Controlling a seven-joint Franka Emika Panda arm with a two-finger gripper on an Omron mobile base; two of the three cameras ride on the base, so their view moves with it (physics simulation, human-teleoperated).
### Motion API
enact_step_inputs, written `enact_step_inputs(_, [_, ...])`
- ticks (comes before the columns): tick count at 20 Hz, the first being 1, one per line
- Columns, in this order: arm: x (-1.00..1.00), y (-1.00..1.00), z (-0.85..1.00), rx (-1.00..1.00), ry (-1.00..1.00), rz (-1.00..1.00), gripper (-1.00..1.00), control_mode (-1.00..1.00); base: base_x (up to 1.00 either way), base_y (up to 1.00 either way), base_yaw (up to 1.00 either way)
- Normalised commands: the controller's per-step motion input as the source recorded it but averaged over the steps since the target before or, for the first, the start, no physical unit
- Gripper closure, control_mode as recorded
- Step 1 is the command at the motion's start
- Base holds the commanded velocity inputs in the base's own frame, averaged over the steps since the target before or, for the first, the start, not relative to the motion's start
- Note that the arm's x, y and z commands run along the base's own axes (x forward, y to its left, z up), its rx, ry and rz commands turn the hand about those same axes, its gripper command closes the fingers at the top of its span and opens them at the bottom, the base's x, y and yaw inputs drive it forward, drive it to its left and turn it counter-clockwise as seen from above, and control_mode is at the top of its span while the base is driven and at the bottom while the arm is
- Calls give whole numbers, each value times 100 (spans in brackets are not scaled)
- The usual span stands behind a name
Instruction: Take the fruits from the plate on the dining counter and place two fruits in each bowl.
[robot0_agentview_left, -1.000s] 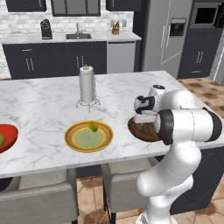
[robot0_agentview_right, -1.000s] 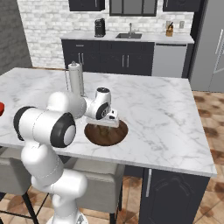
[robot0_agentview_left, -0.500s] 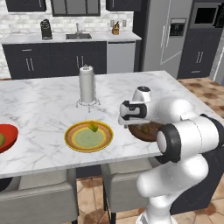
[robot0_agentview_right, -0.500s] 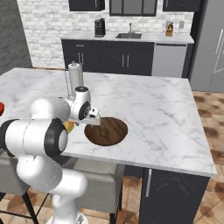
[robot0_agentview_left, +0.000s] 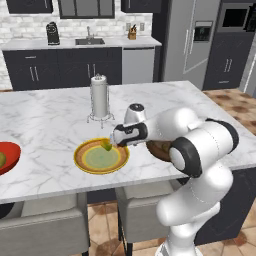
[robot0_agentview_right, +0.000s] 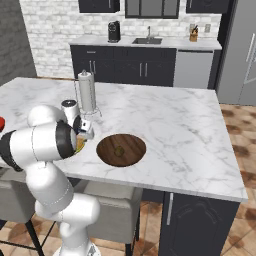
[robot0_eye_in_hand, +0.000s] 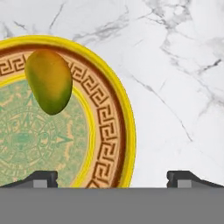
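Hand (robot0_eye_in_hand: 112, 177) spread wide above plate (robot0_eye_in_hand: 124, 109) rim, mango (robot0_eye_in_hand: 49, 81) near edge, bare marble (robot0_eye_in_hand: 175, 87) beside

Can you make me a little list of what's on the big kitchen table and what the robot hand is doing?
table: white marble dining counter
plate: yellow-rimmed plate, one green-yellow fruit left on its rim
brown bowl: wooden bowl with one small fruit inside
red bowl: red bowl at the left edge, a fruit inside
other thing: paper towel holder standing behind the plate
robot hand: gripper open, holding nothing, above the plate's edge near the fruit
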Motion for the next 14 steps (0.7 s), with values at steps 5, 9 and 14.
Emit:
enact_step_inputs(5, [48, 89, 1, 0, 4, 3, -100, -100, 0, 0, 0])
enact_step_inputs(9, [0, 47, 6, 0, 3, 2, -100, -100, 0, 0, 0])
enact_step_inputs(14, [20, 9, -2, 0, 3, 14, -100, -100, 0, 0, 0])
